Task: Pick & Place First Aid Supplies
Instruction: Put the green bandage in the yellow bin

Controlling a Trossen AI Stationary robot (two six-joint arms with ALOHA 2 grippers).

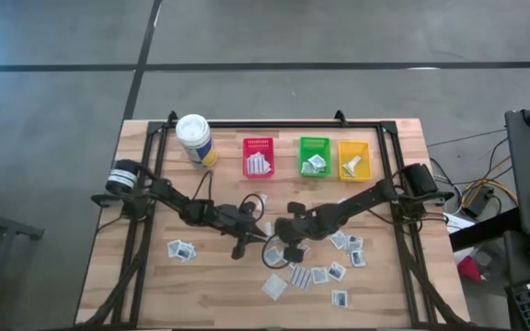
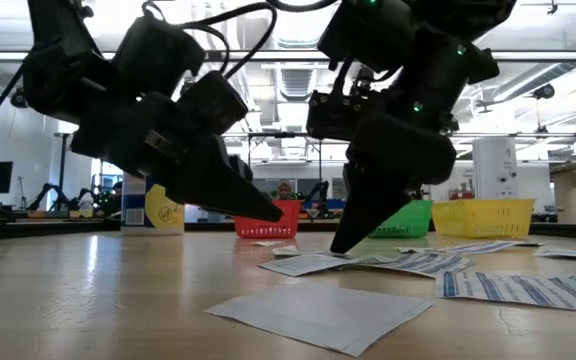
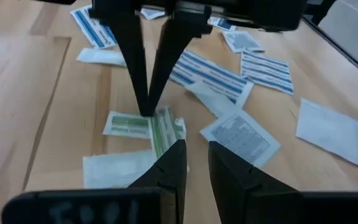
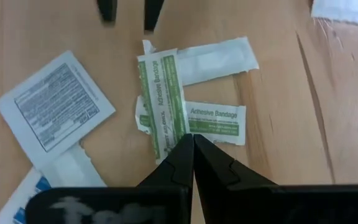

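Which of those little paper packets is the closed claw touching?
The right gripper, shut, touches the upright green-printed "Adhesive Bandage" strip; the similar strip beside it lies crosswise.

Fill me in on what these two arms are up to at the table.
Both arms are working over a scatter of first aid packets on the wooden table. The right gripper, fingers shut, has its tips down at a green-printed adhesive bandage packet. The left gripper sits just opposite, its fingers slightly apart, empty. Behind them the red bin, green bin and yellow bin already hold some packets.
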